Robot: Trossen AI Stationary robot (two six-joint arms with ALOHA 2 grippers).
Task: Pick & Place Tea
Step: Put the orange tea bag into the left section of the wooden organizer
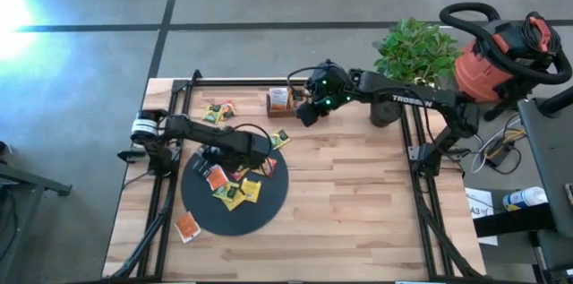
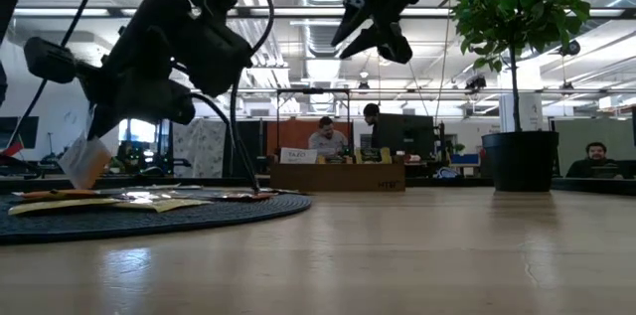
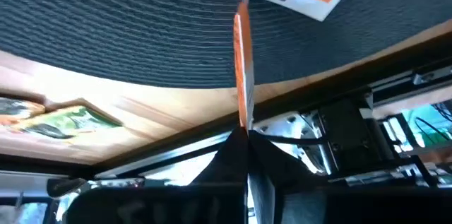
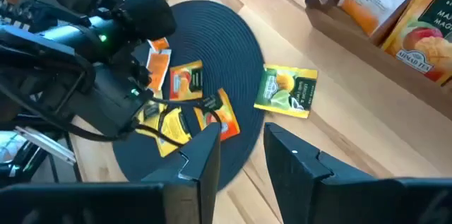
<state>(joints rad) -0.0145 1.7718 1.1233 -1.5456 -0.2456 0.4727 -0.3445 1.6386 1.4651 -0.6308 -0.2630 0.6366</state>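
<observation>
Left hand [image 3: 244,136] hung over the black disc [image 1: 269,208], fingers pinched shut on an orange tea packet [image 3: 242,68] held edge-on above the mat. More tea packets [image 1: 235,190] lay loose on the disc, partly hidden under the left arm. One orange packet [image 1: 186,227] sat off the disc near the bench's left rail. A green packet [image 4: 286,91] lay just beside the disc's far rim. Right hand [image 4: 240,150] hovered high near the wooden tray [image 1: 279,100], fingers parted and empty. Bare bench [image 1: 358,203] lay open to the right. A potted plant [image 1: 414,51] stood at the far edge.
</observation>
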